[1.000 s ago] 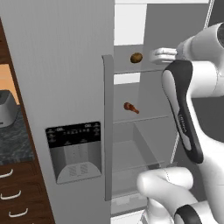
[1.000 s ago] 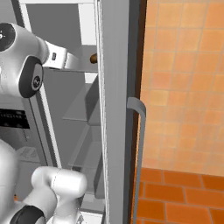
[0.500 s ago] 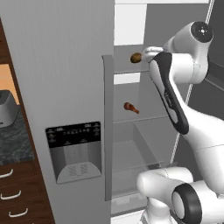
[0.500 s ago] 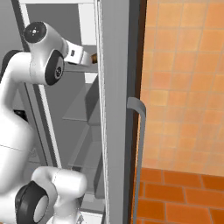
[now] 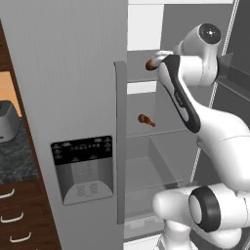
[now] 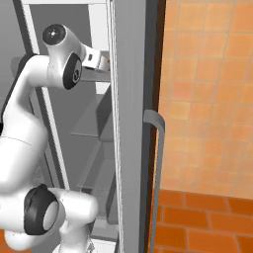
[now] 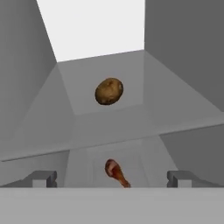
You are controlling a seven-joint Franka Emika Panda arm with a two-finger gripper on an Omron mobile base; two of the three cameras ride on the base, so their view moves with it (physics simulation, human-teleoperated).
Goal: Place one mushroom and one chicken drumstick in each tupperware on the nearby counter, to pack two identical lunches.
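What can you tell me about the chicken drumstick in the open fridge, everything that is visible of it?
The chicken drumstick is small, lumpy and reddish-brown, fat at one end and tapering to a narrow bone end. It lies on its side, alone, on a pale translucent shelf inside the fridge, one level below the shelf with a round brown item. Nothing touches it except that shelf. In the hand view it shows low, between the open gripper fingertips, still far off.

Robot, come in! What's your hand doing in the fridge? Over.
Gripper open, empty, inside fridge. Chicken drumstick one level down, untouched. Round brown lump sits straight ahead, apart from the fingers.
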